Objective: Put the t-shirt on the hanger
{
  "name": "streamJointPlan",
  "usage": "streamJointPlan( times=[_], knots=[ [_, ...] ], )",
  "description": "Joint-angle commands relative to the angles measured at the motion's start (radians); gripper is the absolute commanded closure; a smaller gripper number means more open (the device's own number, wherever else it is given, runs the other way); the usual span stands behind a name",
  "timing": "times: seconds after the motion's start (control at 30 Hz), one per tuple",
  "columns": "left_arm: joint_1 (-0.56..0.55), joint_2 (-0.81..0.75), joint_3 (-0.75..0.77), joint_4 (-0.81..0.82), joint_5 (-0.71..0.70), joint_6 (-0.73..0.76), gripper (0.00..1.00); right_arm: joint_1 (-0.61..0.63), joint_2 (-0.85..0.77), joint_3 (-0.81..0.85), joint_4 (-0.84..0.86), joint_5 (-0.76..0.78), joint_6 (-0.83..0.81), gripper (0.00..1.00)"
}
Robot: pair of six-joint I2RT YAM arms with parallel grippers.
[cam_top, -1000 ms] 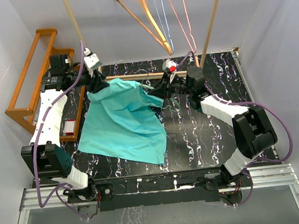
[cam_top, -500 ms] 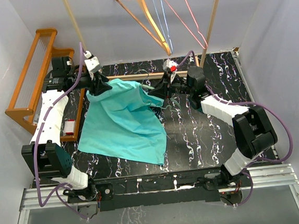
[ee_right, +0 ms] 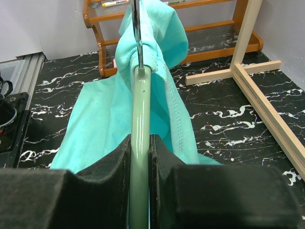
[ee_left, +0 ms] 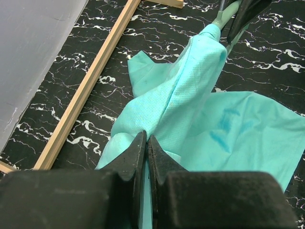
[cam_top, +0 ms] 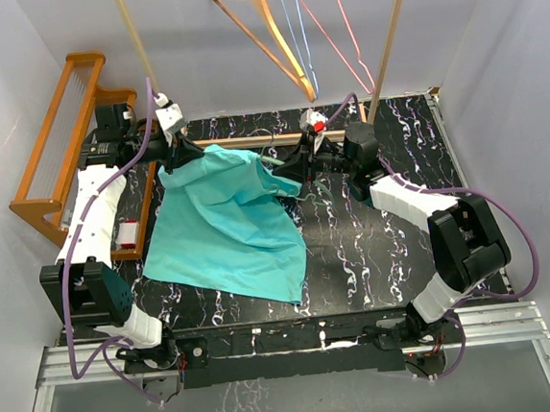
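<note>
The teal-green t-shirt (cam_top: 228, 224) lies spread on the black marbled table, its far edge lifted into a ridge between the two grippers. My left gripper (cam_top: 186, 154) is at the ridge's left end, shut on a fold of the t-shirt (ee_left: 176, 95), with cloth pinched at the gripper (ee_left: 147, 137). My right gripper (cam_top: 286, 171) is shut on the pale mint-green hanger (ee_right: 141, 109), jaws pressed on its arm at the gripper (ee_right: 141, 139). The hanger's far end is under the cloth (ee_right: 157, 33), next to its metal hook. Its tip (ee_left: 224, 16) is hidden in the left wrist view.
An orange wooden rack (cam_top: 52, 139) stands along the left edge of the table. At the back hang an orange wooden hanger (cam_top: 265, 33), a blue wire hanger (cam_top: 295, 21) and a pink wire hanger (cam_top: 336, 27), between pale wooden posts (cam_top: 390, 37) with a base rail (ee_left: 90, 81).
The left gripper moved slightly toward the back, then closed its jaws on the shirt's raised fold. The right arm and the hanger have not moved.
</note>
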Motion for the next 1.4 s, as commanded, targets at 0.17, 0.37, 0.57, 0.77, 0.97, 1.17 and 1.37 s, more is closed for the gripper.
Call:
streamJointPlan(
  times=[0.17, 0.37, 0.57, 0.77, 0.97, 1.17, 1.37],
  knots=[
    [-0.011, 0.007, 0.064, -0.050, 0.078, 0.038, 1.00, -0.005, -0.057, 0.019, 0.045, -0.021, -0.025, 0.92],
    [-0.013, 0.034, 0.141, -0.044, 0.072, 0.013, 1.00, -0.004, -0.060, 0.011, 0.044, -0.021, -0.027, 0.92],
    [-0.013, 0.042, 0.187, -0.048, 0.091, -0.018, 1.00, -0.004, -0.040, -0.005, 0.144, -0.021, 0.038, 0.92],
    [-0.022, 0.027, 0.211, -0.036, 0.112, -0.055, 1.00, -0.002, -0.017, -0.003, 0.186, -0.018, 0.063, 0.92],
    [-0.030, 0.024, 0.236, 0.030, 0.141, -0.151, 1.00, 0.001, -0.010, -0.009, 0.190, -0.022, 0.063, 0.92],
    [-0.064, 0.025, 0.240, 0.063, 0.146, -0.194, 1.00, 0.010, -0.005, -0.019, 0.200, -0.012, 0.068, 0.92],
    [-0.069, 0.019, 0.240, 0.004, 0.090, -0.111, 1.00, 0.009, -0.016, -0.020, 0.192, -0.004, 0.060, 0.92]
  ],
)
